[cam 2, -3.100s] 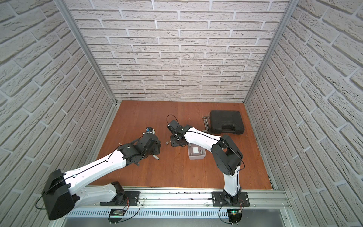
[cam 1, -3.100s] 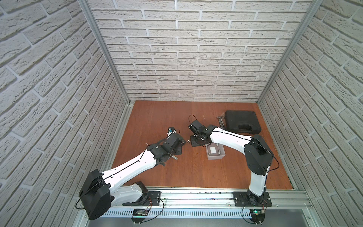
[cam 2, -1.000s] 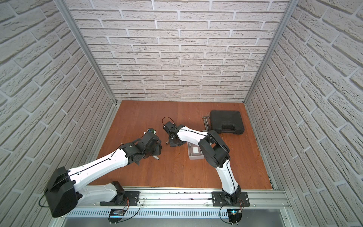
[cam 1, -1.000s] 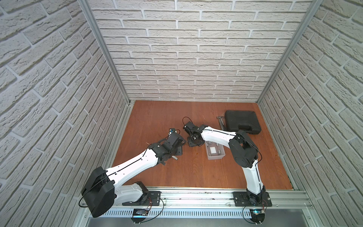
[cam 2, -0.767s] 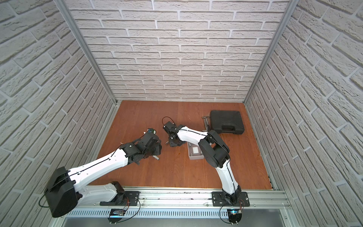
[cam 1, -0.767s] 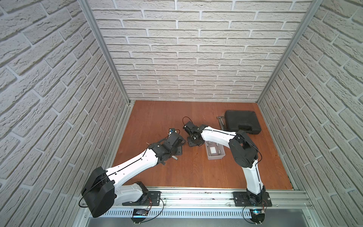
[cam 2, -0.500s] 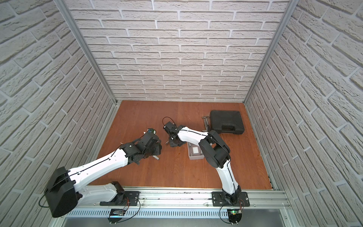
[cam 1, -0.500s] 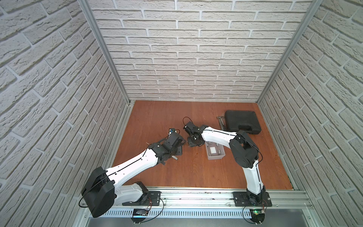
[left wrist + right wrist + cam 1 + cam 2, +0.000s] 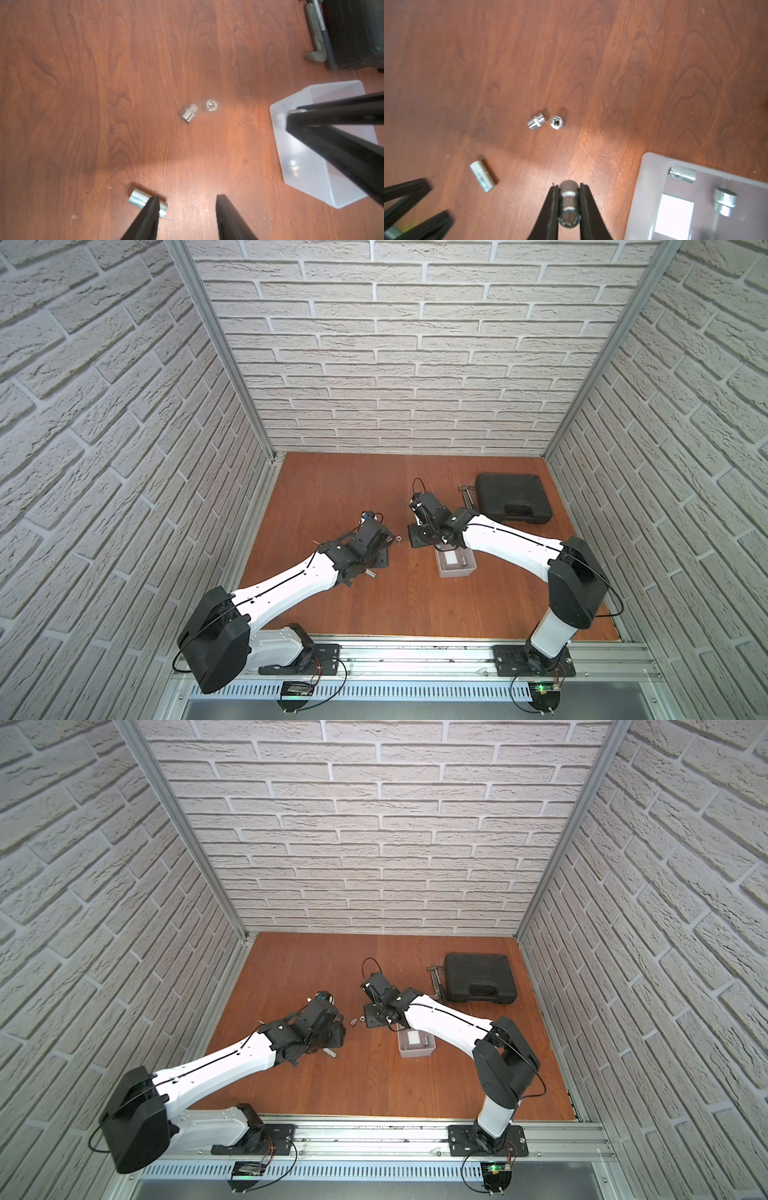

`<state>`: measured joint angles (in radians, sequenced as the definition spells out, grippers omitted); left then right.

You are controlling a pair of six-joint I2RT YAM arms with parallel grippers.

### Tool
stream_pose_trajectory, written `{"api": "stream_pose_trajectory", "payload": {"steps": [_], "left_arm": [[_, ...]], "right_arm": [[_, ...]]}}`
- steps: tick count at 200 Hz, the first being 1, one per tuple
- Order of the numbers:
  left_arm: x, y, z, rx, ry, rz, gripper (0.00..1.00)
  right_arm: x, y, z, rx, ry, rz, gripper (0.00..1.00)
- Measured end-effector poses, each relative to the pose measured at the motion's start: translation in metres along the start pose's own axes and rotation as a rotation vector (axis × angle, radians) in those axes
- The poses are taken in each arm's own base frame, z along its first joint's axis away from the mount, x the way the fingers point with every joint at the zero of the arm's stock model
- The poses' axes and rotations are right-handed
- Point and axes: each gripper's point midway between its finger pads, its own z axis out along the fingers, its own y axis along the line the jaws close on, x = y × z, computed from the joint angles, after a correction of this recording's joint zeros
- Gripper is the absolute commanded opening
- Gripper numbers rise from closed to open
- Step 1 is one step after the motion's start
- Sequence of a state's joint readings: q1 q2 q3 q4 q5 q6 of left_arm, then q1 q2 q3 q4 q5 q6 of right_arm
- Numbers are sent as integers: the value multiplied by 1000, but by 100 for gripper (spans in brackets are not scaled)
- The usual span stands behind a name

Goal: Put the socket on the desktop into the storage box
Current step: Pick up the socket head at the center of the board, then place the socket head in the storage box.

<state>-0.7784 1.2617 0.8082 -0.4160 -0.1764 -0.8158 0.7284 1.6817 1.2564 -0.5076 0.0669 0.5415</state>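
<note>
Nearest the robot's base, a long socket (image 9: 138,199) is lying on its side on the desktop (image 9: 83,83). The left pincer (image 9: 188,198) is pointing down beside it, fingers standing moderately apart with only bare wood between them. One fingertip (image 9: 153,202) is crossing in front of the long socket's end. Whether it is touching the metal cannot be told, but that socket is sitting outside the gap, not in it.

A little farther off, the storage box (image 9: 643,187) is standing on the desktop. It is holding a boxed socket (image 9: 682,174) by its wall and a fatter boxed socket (image 9: 724,200), both next to the white patch (image 9: 672,214) on its floor.

Just beside the box, over bare wood, the right pincer (image 9: 569,186) is clamping narrow on a socket (image 9: 569,207). Both fingers are pressing its sides, and its open toothed end is facing the wrist camera. This socket is outside the box, not above it.

Beyond that, two small ones are resting close together on the desktop, apart from both pincers. A tipped socket (image 9: 536,121) is lying on its side, and a standing socket (image 9: 556,122) is showing its square hole upward.

Farthest back, a ratchet (image 9: 467,495) is lying just beside a closed black case (image 9: 513,497).
</note>
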Motion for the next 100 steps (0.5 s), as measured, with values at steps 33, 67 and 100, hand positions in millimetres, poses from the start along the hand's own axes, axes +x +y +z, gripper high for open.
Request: {"api": "stream_pose_trajectory", "payload": {"steps": [33, 67, 100], "left_arm": [[0, -4, 2, 21, 8, 2, 48], [-1, -7, 3, 35, 7, 2, 48], [0, -10, 6, 43, 15, 5, 47]], "right_arm": [[9, -2, -11, -59, -13, 14, 2], [23, -8, -21, -137, -3, 45, 2], [23, -19, -37, -256, -34, 131, 2]]}}
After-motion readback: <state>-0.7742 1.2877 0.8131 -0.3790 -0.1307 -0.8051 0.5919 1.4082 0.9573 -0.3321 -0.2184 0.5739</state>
